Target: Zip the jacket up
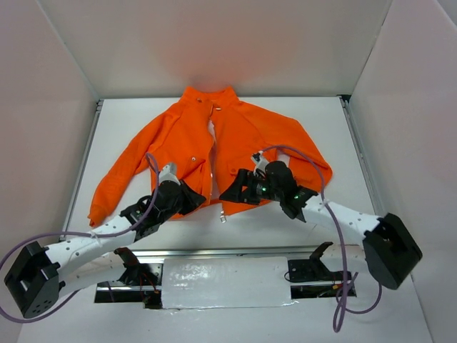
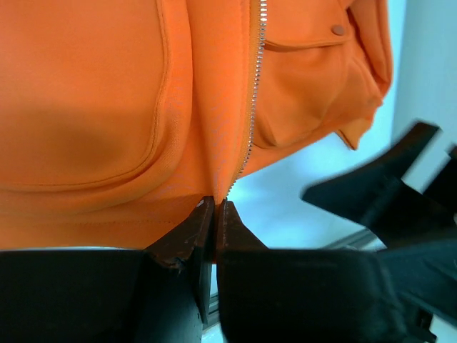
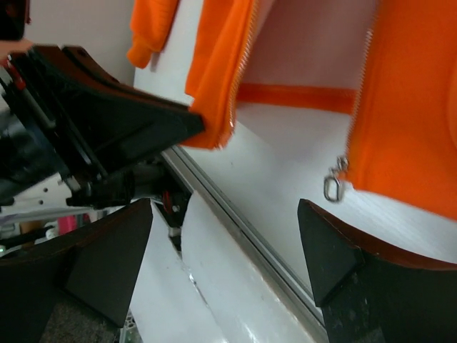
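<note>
The left gripper point(image 2: 214, 209) is pinched closed on the jacket point(image 1: 243, 132), biting the hem corner where its pale zipper point(image 2: 254, 93) ends; the cloth spreads away beyond its tips. The right gripper point(image 3: 225, 214) hangs with fingers spread wide, gripping nothing, and one metal zipper pull point(image 3: 332, 187) lies just ahead of its gap, apparently dangling, though that view is blurred. There is one jacket, bright orange, its front unzipped.

Bright orange fleece jacket point(image 1: 246, 136) lying face up, collar at the far end, sleeves spread out, pale front zipper point(image 2: 254, 86) totally undone.
</note>
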Controlling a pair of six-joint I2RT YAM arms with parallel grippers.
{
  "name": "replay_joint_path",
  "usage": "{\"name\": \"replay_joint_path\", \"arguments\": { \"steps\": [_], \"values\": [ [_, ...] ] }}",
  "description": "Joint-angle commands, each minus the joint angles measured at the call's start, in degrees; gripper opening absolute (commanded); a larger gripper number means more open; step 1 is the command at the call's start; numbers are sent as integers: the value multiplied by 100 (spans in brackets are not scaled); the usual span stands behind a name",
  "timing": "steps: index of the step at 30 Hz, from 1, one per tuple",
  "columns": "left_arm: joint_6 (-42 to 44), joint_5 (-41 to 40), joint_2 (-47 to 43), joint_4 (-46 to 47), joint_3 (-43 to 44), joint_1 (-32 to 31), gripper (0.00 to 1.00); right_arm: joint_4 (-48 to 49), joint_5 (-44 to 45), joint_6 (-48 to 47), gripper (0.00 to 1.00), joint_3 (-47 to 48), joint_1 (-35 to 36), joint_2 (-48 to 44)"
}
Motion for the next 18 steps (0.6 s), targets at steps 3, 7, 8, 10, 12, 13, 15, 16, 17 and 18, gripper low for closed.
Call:
{"name": "replay_joint_path", "arguments": {
  "steps": [3,7,8,10,12,13,15,16,17,18],
  "values": [
    [-232,482,-250,1335,-349,-75,0,1772,-400,447,82,619,113,1097],
    [-206,561,-294,1590,-447,-75,0,2090,-508,544,68,953,219,1766],
    [-205,579,-294,1652,-464,-83,0,2081,-482,553,65,1024,245,1959],
    [-205,605,-338,1722,-526,-84,0,2002,-447,571,63,1217,289,2136],
    [-232,623,-365,1793,-587,-84,0,1932,-359,614,60,1323,289,2320],
    [-223,632,-365,1801,-605,-84,0,1888,-315,632,59,1341,307,2373],
    [-214,649,-365,1784,-614,-84,0,1922,-262,658,48,1324,298,2382],
    [-197,649,-356,1775,-614,-84,0,1957,-262,659,41,1332,298,2391],
    [-197,640,-339,1766,-631,-84,0,1958,-262,650,28,1332,289,2382],
    [-197,640,-330,1749,-640,-84,0,1940,-253,641,20,1332,289,2374]
  ]
}}
